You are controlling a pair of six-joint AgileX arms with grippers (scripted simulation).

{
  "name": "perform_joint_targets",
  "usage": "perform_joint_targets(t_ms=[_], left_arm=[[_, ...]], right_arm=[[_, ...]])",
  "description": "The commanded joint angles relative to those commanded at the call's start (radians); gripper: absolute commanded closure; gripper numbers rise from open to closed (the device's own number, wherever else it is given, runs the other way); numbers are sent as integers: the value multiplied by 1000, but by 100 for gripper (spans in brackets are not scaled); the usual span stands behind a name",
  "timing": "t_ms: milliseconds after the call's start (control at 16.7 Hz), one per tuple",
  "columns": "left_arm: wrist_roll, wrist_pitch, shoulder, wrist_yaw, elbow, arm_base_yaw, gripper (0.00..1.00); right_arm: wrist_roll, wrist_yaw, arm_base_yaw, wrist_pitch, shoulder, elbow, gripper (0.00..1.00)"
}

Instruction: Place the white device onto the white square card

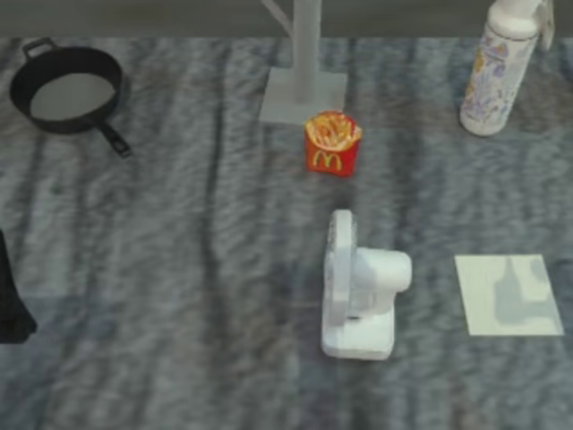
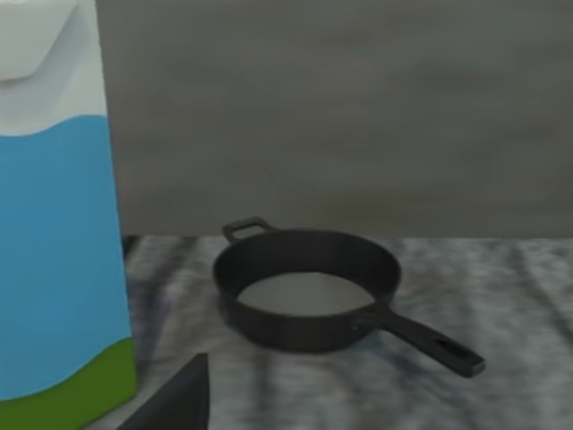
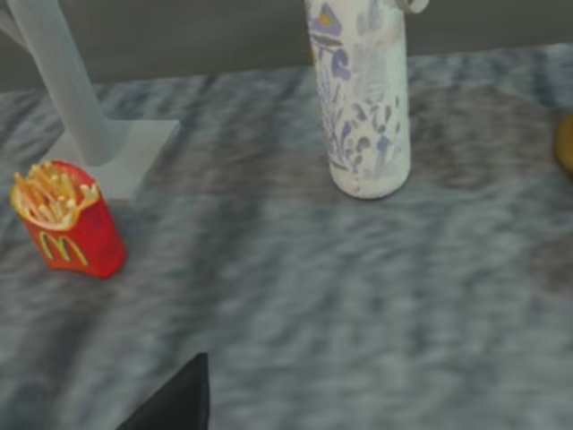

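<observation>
The white device (image 1: 360, 288) stands mid-surface, its long axis running near-to-far, its stubby cylinder pointing right toward the white square card (image 1: 508, 294), well apart. Left arm parked at the left edge; neither claw's state can be told.

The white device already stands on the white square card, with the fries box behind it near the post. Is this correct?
Not quite. In the top view the white device rests on the bare table, left of the white square card and apart from it. The fries box is indeed behind it, near the post.
</observation>
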Motion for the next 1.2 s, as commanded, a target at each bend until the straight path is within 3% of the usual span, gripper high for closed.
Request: perform_joint_targets(t_ms=[780,1200], left_arm=[[0,0,0,0,0,0,0],[0,0,0,0,0,0,0]], right_arm=[[523,1,460,-931,1365,1316,0],[671,0,595,-1193,1737,1697,0]])
